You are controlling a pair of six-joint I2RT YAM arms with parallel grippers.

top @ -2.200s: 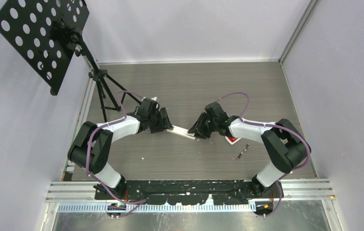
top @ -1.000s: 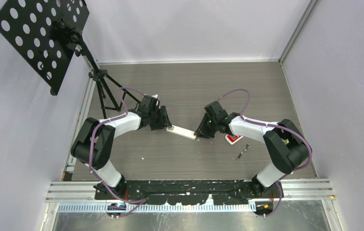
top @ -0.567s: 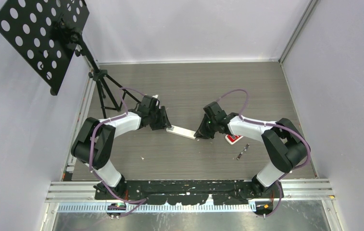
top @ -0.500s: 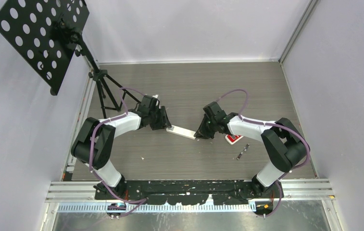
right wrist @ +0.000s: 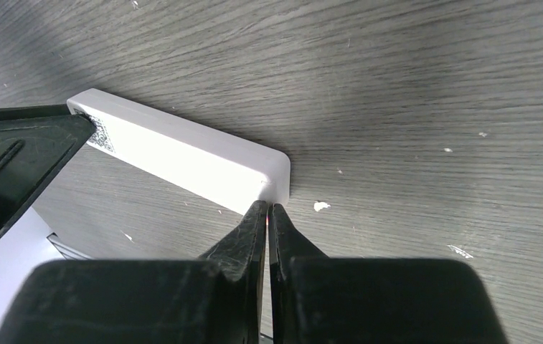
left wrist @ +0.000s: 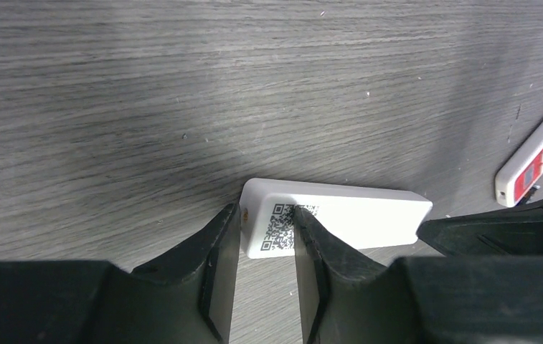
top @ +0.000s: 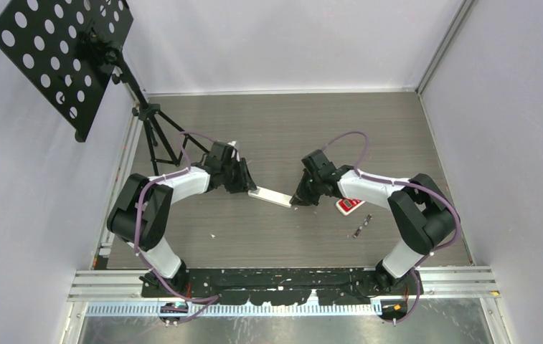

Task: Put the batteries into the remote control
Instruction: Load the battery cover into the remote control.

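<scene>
The right tool (right wrist: pixel 268 206), pinched shut, has edged onto the remote's (right wrist: pixel 182 158) end. The left tool (left wrist: pixel 266 215), fingers parted, braces the other end. Loading has probably not begun.

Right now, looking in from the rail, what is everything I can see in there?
white remote: one, white, mid-table between the two grippers, QR label at one end.
red remote: one, red face with white edge, right of the white remote.
batteries: two that I can make out, dark, on the table nearer than the red remote.
music stand: one, black perforated plate on a tripod, far left corner.
table: one, grey wood grain.
left gripper: one, black, fingers apart at the white remote's labelled end.
right gripper: one, black, fingers together, tips at the remote's other end.
</scene>
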